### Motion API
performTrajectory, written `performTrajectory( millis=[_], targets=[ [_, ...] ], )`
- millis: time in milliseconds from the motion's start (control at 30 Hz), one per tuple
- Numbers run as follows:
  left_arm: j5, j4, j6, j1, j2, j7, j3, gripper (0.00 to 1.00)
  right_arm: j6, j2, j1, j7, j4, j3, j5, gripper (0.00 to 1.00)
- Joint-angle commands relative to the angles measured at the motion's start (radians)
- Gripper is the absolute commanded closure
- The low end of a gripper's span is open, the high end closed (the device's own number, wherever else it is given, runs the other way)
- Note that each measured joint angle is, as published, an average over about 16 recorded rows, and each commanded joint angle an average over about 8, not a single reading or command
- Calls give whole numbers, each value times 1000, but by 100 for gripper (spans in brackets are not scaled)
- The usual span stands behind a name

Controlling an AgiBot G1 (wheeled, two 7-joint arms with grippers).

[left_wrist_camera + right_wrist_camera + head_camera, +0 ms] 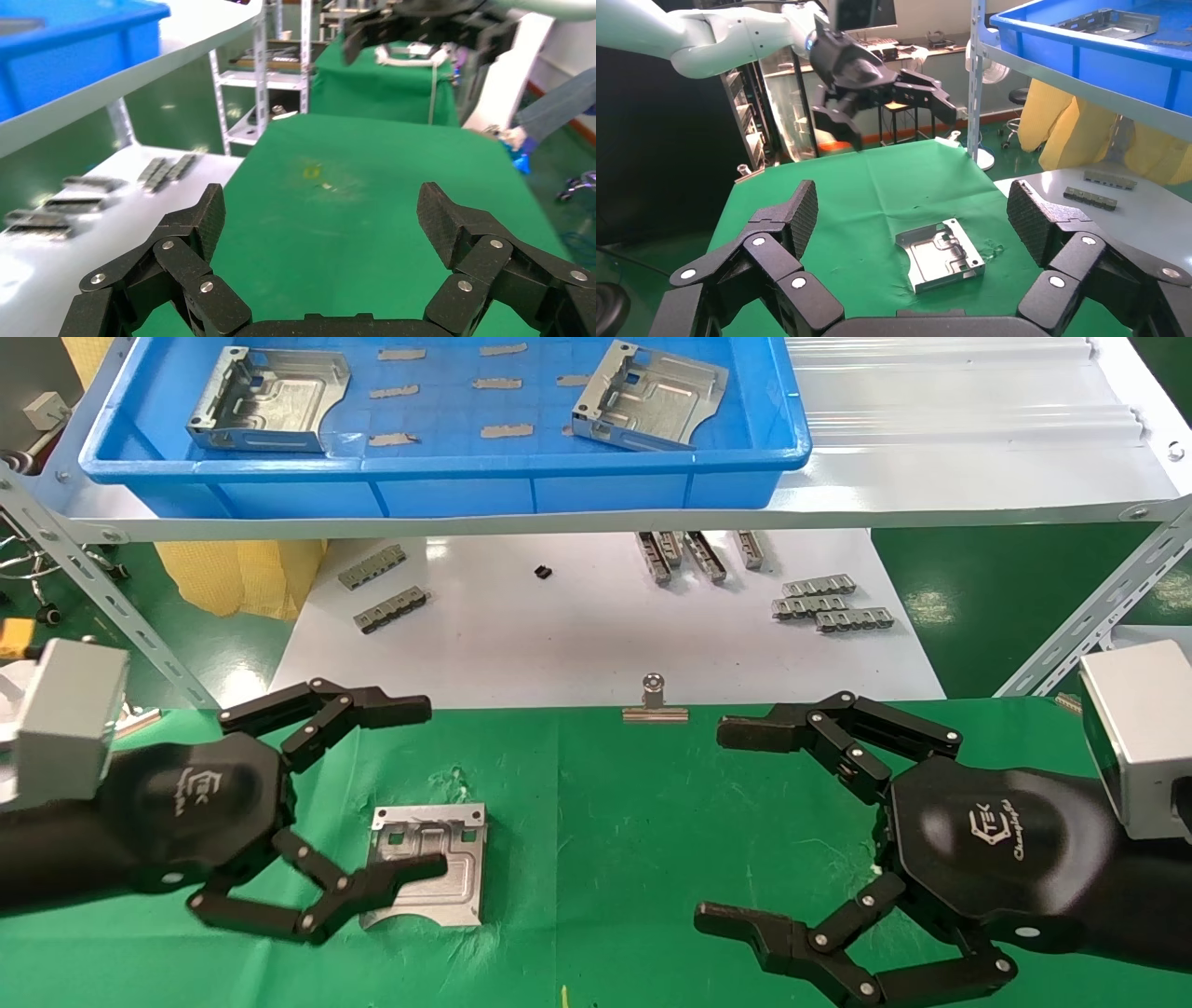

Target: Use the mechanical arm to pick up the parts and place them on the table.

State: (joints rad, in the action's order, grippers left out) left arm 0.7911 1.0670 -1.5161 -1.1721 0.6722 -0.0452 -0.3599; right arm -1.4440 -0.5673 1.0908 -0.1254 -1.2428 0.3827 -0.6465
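The left pincer (368,803) hangs spread wide above the green surface (605,859) and holds nothing; one silver part (430,864) lies flat on the cloth directly under its lower finger, apart from it as the right wrist view shows. The right pincer (801,831) is likewise spread and empty, well apart across the surface. We judge that the coming move turns on the two parts (270,400) (649,395) in the blue tray (447,463) on the white shelf (968,439): both lie forward of and above the pincers, one nearer each arm. We cannot make out how the tray parts are seated, and the lower finger covers part of the placed part.
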Motion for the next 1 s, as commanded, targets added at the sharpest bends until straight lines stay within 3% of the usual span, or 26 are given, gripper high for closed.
performTrajectory(
  millis=[33, 433, 1000],
  targets=[
    [-11, 40, 4, 18, -11, -26, 15, 0, 0, 0, 0, 0, 0, 0, 0, 0],
    [-66, 235, 21, 105, -66, -148, 86, 0, 0, 0, 0, 0, 0, 0, 0, 0],
    [-64, 225, 22, 102, -64, -144, 84, 0, 0, 0, 0, 0, 0, 0, 0, 0]
  ],
)
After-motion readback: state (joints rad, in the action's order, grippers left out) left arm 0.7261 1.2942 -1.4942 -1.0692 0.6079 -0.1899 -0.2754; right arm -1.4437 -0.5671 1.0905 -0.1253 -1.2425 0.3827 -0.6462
